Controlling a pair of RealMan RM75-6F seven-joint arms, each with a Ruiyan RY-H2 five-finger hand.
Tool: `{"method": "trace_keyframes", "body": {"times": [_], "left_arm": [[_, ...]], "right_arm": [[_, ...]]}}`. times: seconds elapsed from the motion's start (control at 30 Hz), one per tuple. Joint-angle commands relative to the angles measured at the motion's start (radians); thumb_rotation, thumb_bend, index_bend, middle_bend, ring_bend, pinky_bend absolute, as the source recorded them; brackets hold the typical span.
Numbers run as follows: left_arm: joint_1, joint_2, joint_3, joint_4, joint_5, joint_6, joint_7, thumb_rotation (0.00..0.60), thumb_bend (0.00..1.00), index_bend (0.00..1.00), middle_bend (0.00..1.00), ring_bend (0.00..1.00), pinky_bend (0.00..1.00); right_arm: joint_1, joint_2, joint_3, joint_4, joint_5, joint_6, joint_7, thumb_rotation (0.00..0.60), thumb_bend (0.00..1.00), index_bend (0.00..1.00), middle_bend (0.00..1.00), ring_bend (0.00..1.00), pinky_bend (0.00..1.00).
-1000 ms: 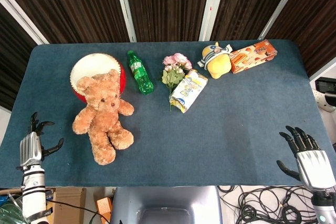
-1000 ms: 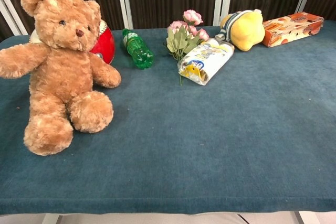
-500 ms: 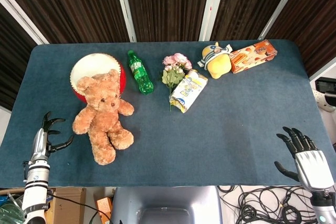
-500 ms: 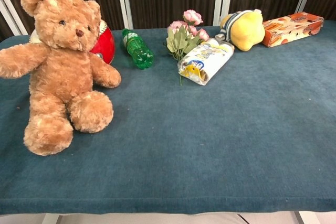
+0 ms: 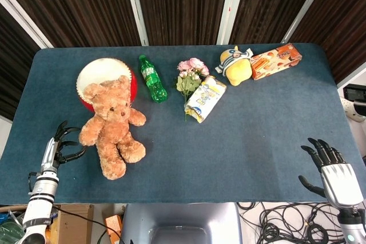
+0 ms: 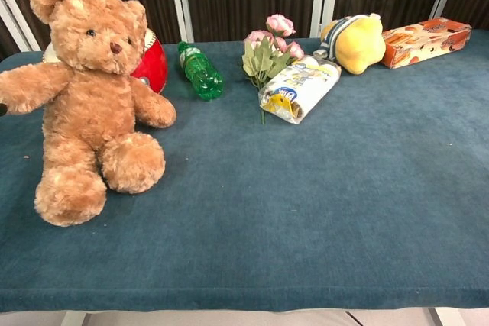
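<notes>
Blue felt covers the table (image 5: 246, 141) you are working at. From the head view, your left hand (image 5: 59, 151) sits at the table's near left edge with its fingers spread and curled a little, holding nothing, its fingertips just beside the teddy bear's (image 5: 113, 125) outstretched arm; whether they touch the plush cannot be told. The teddy bear sits on the left part of the table, its head leaning against a red bowl (image 5: 103, 76) with a pale inside. Your right hand (image 5: 333, 170) is at the near right corner, well apart from everything, fingers apart and empty. Along the far side you have a green plastic bottle (image 5: 152, 78) lying just right of the bowl, a bunch of pink flowers (image 5: 189, 75), a white snack packet (image 5: 205, 99) touching the flower stems, a yellow plush toy (image 5: 235, 66), and an orange biscuit box (image 5: 275, 60) just beside that toy.

From the chest view, the teddy bear (image 6: 88, 94) sits upright at the left with the red bowl (image 6: 149, 64) behind it. Only a dark sliver at the left edge, by the bear's paw, shows here; your right hand is out of frame. The bottle (image 6: 199, 71), flowers (image 6: 267, 46), packet (image 6: 298, 88), plush toy (image 6: 353, 41) and box (image 6: 424, 40) line the far edge.
</notes>
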Motion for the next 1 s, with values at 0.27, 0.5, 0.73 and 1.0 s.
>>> {"method": "trace_keyframes", "body": {"times": [0.27,0.5,0.73,1.0], "left_arm": [[-0.033,-0.056,-0.010,0.031,-0.025,0.026,0.011,0.600,0.25,0.34,0.00,0.11,0.38],[-0.048,-0.095,-0.015,0.056,-0.031,0.061,0.031,0.600,0.26,0.38,0.00,0.11,0.39],[-0.045,-0.104,-0.016,0.058,-0.008,0.079,0.017,0.600,0.34,0.51,0.02,0.13,0.39],[-0.050,-0.120,-0.009,0.082,0.039,0.146,0.079,0.600,0.50,0.59,0.09,0.14,0.39]], "right_arm": [[-0.003,-0.002,0.007,0.000,0.002,-0.011,0.001,0.600,0.12,0.25,0.11,0.08,0.23],[-0.006,-0.001,0.010,-0.001,-0.002,-0.014,0.004,0.600,0.12,0.25,0.11,0.08,0.23],[-0.008,-0.002,0.012,0.000,-0.004,-0.016,0.005,0.600,0.12,0.26,0.11,0.08,0.23],[-0.008,-0.003,0.012,0.000,-0.003,-0.027,0.007,0.600,0.12,0.26,0.11,0.08,0.23]]}}
